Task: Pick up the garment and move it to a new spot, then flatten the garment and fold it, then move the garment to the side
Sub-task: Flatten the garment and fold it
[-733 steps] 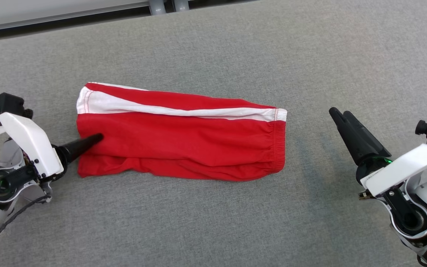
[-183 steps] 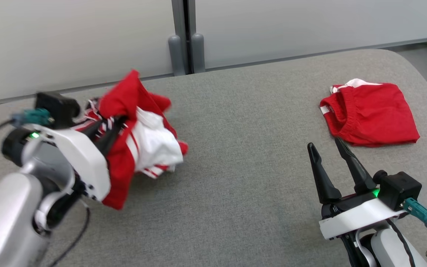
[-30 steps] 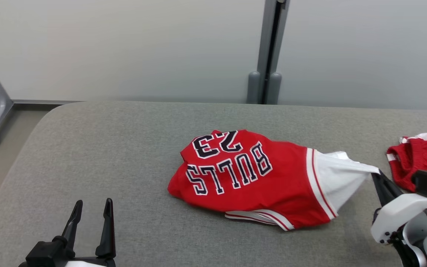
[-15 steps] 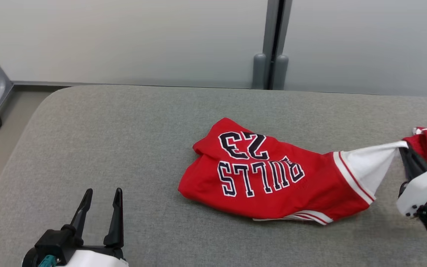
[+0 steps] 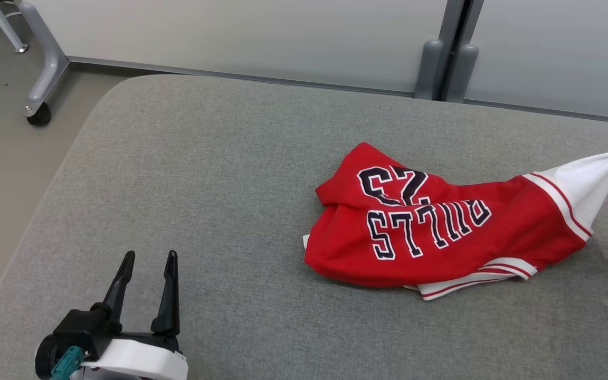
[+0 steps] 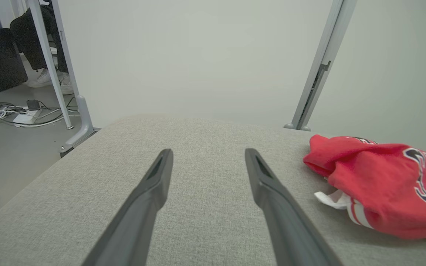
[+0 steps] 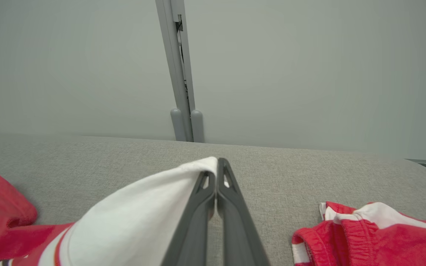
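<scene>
Near the right edge of the head view, my right gripper (image 7: 217, 163) clamps the garment (image 5: 415, 227) by its white sleeve (image 5: 583, 179). I judge this the flattening step. Next, my left gripper (image 5: 148, 257), spread wide and empty, must take the opposite end.

Wide-spread left claw (image 6: 208, 152) near garment (image 6: 377, 192)

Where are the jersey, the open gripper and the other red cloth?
jersey (image 5: 520, 224), head view, red body.
left gripper (image 5: 151, 255), head view, between its fingertips.
red cloth (image 7: 375, 240), right wrist view, red fabric.
</scene>
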